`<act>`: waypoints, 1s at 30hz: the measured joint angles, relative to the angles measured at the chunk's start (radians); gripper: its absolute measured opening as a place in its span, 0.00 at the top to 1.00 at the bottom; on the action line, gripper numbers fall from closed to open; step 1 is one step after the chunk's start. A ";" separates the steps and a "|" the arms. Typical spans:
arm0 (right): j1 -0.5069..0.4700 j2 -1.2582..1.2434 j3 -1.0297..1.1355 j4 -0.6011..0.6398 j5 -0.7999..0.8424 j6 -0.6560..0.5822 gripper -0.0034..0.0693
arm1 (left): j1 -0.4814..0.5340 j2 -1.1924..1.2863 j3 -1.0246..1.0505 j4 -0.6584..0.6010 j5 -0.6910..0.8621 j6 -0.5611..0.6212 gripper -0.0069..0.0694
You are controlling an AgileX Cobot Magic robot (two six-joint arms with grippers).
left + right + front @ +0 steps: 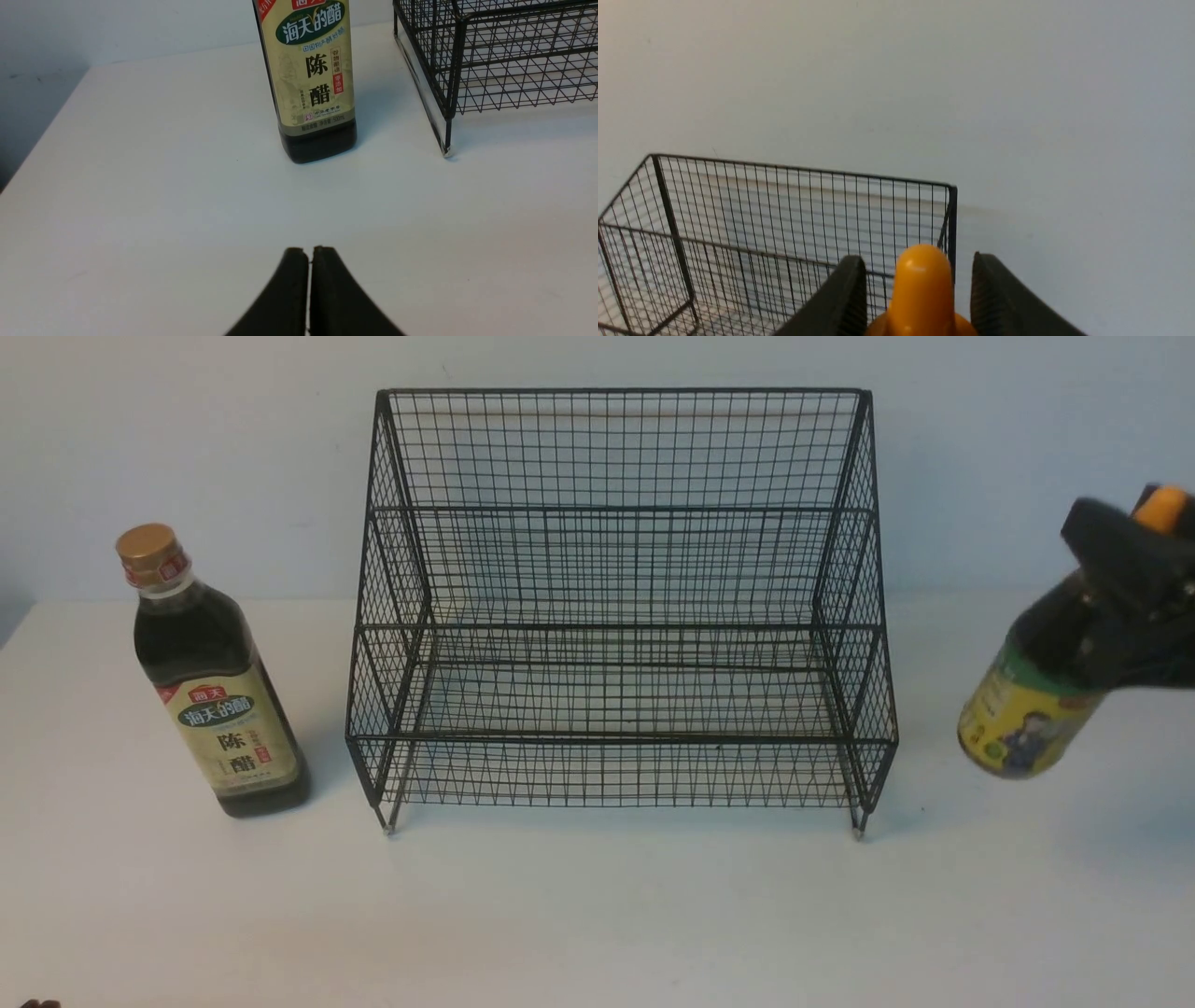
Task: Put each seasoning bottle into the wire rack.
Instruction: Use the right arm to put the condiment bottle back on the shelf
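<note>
The black wire rack (616, 616) stands empty at the middle of the table. The tall bottle (210, 681), with a gold cap and beige label, stands upright to the rack's left. It also shows in the left wrist view (308, 79), beyond my left gripper (308, 250), which is shut, empty and low over the table. My right gripper (1120, 583) is shut on the short bottle (1027, 709) near its orange nozzle cap (922, 284). It holds the bottle tilted and off the table, to the right of the rack (784, 224).
The white table (597, 915) meets a pale wall behind the rack. The table's left edge (42, 135) shows in the left wrist view. The rack's front foot (447, 151) stands to the right of the tall bottle.
</note>
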 joint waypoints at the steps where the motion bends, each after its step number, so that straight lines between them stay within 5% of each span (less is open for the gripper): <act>1: 0.002 0.000 -0.030 -0.026 0.013 0.030 0.58 | 0.000 0.000 0.000 0.000 0.000 0.000 0.92; 10: 0.135 0.170 -0.175 -0.226 -0.016 0.193 0.58 | 0.000 0.000 0.000 0.000 0.000 0.000 0.92; 30: 0.154 0.566 -0.251 -0.249 -0.202 0.139 0.58 | 0.000 0.000 0.000 0.000 0.000 0.000 0.92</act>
